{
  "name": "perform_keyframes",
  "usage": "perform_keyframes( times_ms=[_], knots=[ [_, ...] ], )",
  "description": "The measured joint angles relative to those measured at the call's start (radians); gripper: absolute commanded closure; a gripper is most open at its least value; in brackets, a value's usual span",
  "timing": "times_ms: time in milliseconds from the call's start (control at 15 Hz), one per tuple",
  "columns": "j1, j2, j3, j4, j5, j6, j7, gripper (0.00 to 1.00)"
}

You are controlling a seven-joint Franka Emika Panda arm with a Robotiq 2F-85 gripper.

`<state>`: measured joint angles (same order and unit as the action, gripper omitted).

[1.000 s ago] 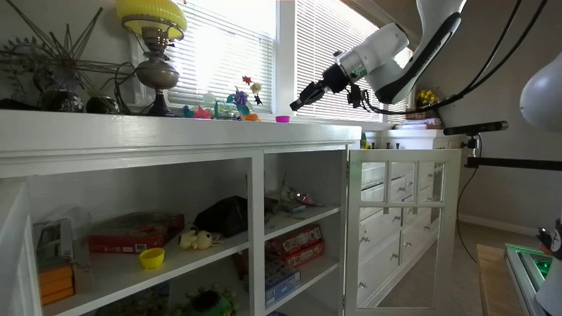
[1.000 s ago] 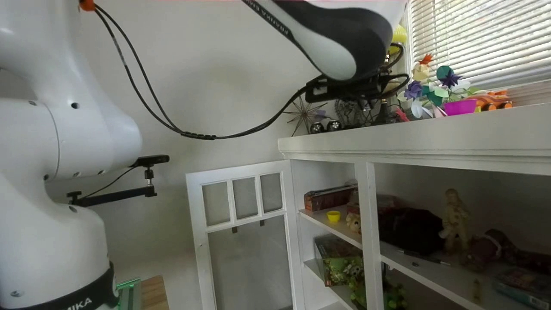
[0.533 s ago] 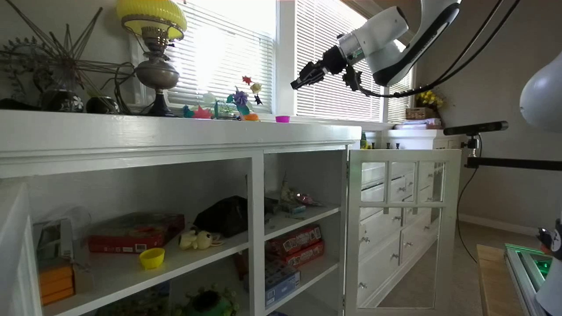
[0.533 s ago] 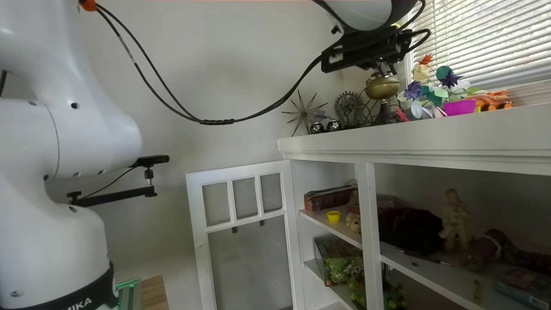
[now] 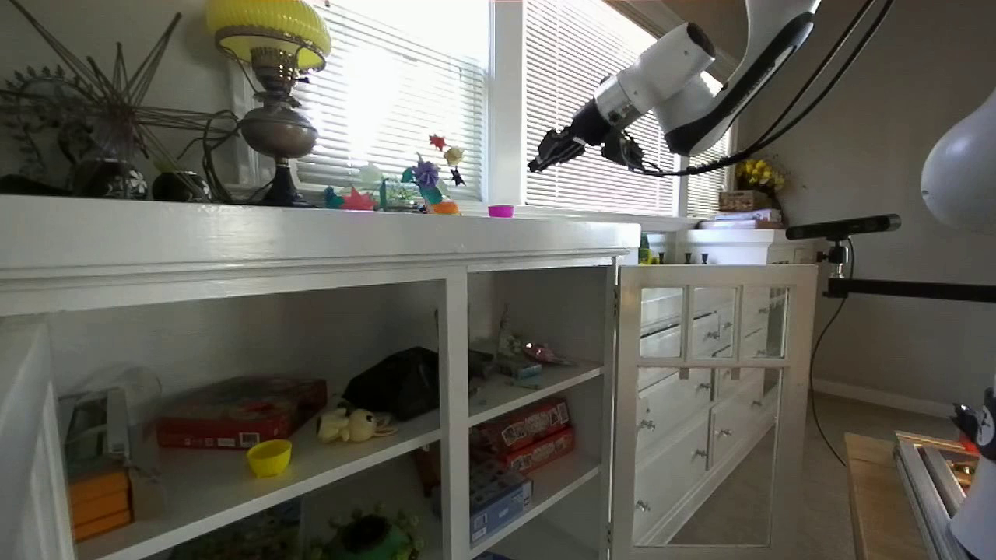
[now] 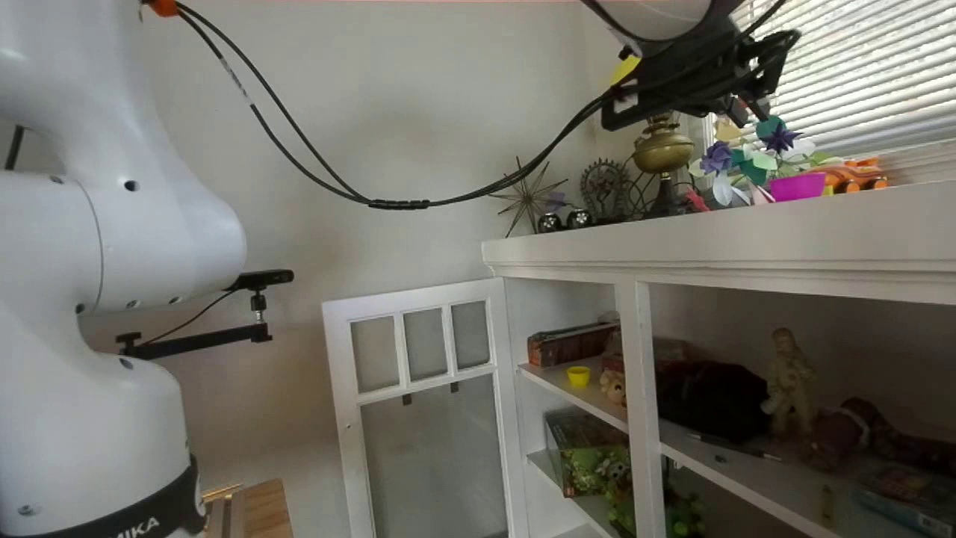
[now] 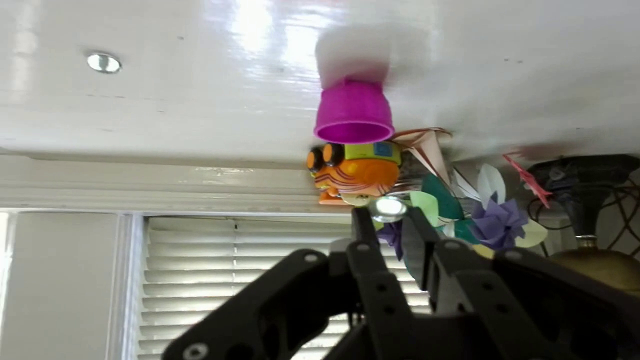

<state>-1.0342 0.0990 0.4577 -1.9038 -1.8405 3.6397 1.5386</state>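
Observation:
A small clear glass gem [image 7: 389, 206] sits between the fingertips of my gripper [image 7: 389, 220] in the wrist view, pinched by both of them. In an exterior view the gripper [image 5: 538, 165] hangs in the air above the white cabinet top [image 5: 327, 225]. On that top stands a magenta cup [image 7: 354, 111], apart from the fingers, its opening up. Behind it is an orange striped toy [image 7: 360, 175], with paper flowers [image 7: 500, 222] beside it. A second clear gem [image 7: 104, 63] lies on the white surface. The held gem is too small to make out in both exterior views.
An oil lamp [image 5: 278, 132] with a yellow shade and a spiky ornament [image 5: 117, 109] stand further along the top. Window blinds [image 5: 599, 155] rise behind. Below are shelves with a yellow cup [image 5: 269, 457] and boxes, and an open glazed door [image 5: 720, 362].
The gripper has risen from the cabinet top, then dipped slightly, moving toward the window side with the jaws unchanged. The glow by the robot's base has turned from green to amber.

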Motion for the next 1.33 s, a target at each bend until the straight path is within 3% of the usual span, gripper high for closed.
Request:
perform_keyframes(
  times_ms=[1333],
  knots=[
    [0.025,0.143,0.001,0.124,0.003,-0.042,0.011,0.95]
  ],
)
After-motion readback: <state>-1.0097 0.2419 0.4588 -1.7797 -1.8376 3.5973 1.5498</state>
